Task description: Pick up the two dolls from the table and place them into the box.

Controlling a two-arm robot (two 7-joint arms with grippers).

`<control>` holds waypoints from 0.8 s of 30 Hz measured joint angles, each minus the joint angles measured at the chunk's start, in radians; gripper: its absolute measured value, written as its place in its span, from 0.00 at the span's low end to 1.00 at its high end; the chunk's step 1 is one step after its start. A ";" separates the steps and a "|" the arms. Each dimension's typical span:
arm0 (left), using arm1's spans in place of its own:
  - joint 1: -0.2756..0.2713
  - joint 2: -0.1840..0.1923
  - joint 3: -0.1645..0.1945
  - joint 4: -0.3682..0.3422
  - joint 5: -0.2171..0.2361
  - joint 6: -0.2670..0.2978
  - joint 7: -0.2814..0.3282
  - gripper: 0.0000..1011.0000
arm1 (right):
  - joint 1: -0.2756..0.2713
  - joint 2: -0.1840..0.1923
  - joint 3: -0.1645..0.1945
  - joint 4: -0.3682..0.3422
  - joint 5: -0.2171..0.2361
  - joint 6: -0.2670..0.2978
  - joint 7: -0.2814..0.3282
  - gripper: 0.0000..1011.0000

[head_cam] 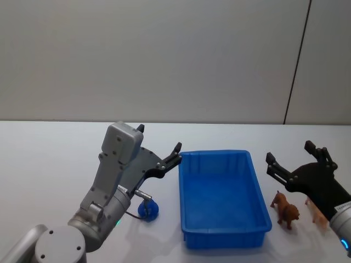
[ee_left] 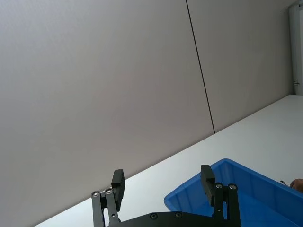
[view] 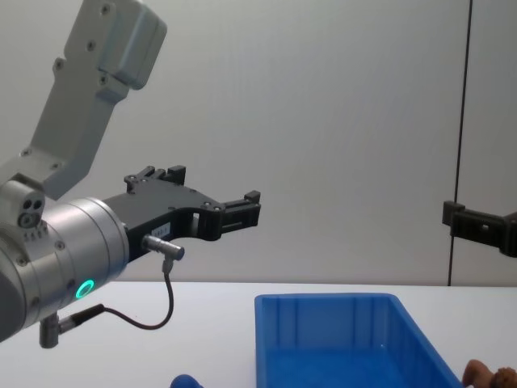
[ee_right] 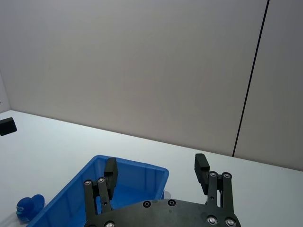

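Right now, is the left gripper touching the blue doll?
Apart. In the chest view the left gripper hangs in the air, the blue doll lying well below it.

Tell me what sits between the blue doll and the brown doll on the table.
The box stands between them: blue doll on its left, brown doll on its right, seen in the head view.

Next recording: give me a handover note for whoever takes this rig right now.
Left gripper: open, empty, raised at the left side of the box.
Right gripper: open, empty, raised at the box's right side.
Blue doll: on the table, left of the box, beside the left arm.
Brown doll: standing on the table, right of the box.
Done: nothing; the box holds no doll.
Left: pick up both dolls and place them in the box.
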 joint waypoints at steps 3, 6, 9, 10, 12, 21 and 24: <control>0.000 0.000 0.000 0.000 0.000 0.000 0.000 0.99 | 0.000 0.000 0.000 0.000 0.000 0.000 0.000 0.99; 0.000 0.000 0.000 0.000 0.000 0.000 0.000 0.99 | 0.000 0.000 0.000 0.000 0.000 0.000 0.000 0.99; 0.000 0.000 0.000 0.000 0.000 0.000 0.000 0.99 | 0.000 0.000 0.000 0.000 0.000 0.000 0.000 0.99; 0.000 0.000 0.000 0.000 0.000 0.000 0.000 0.99 | 0.000 0.000 0.000 0.000 0.000 0.000 0.000 0.99; 0.000 0.000 0.000 0.000 0.000 0.000 0.000 0.99 | 0.000 0.000 0.000 0.000 0.000 0.000 0.000 0.99; 0.000 0.000 0.000 0.000 0.000 0.000 0.000 0.99 | 0.000 0.000 0.000 0.000 0.000 0.000 0.000 0.99; 0.000 0.000 0.000 0.000 0.000 0.000 0.000 0.99 | 0.000 0.000 0.000 0.000 0.000 0.000 0.000 0.99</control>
